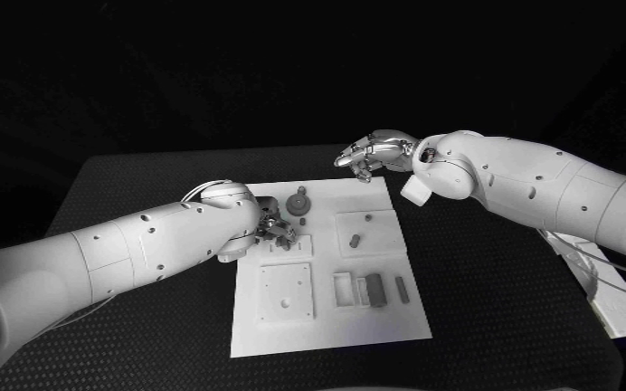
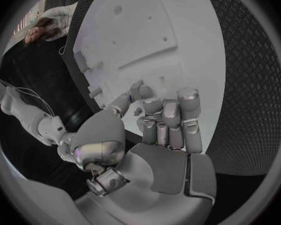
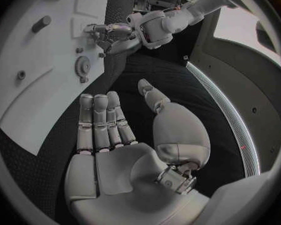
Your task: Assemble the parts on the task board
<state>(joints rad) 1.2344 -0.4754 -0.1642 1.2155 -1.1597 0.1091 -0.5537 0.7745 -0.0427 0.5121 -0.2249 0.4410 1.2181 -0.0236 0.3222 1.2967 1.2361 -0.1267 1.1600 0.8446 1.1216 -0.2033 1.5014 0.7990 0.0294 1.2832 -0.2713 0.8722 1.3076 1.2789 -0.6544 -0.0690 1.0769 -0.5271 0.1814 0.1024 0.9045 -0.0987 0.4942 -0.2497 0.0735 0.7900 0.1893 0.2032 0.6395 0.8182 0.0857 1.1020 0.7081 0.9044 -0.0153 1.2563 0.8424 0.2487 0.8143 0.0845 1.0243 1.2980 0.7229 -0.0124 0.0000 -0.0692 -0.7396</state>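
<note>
A white task board (image 1: 327,309) is seen lying in the middle of a black table (image 1: 496,319), and everything below is placed relative to that board.

The left hand (image 1: 271,227) is lowered onto the board's left edge, toward its far end. Its fingers are curled inward close to the board surface in the left wrist view; whether a small part is pinched between them cannot be told.

The right hand (image 1: 374,153) is held in the air just beyond the board's far right corner. Its fingers (image 3: 100,125) are stretched out side by side, the thumb is set apart, and nothing is held in it.

A grey gear (image 1: 300,202) is seen near the board's far edge, just beside the left hand. A short peg (image 1: 355,240) lies on a raised square plate on the board's right half. Nearer the robot, two dark bars (image 1: 375,289) lie beside a shallow rectangular recess, seemingly not yet inserted. A square plate with holes (image 1: 286,291) sits on the board's near left part.

The task is judged to be at an early or middle stage: several pieces appear to lie loose, so most seating work is taken to remain. Which parts are already fixed cannot be confirmed.
</note>
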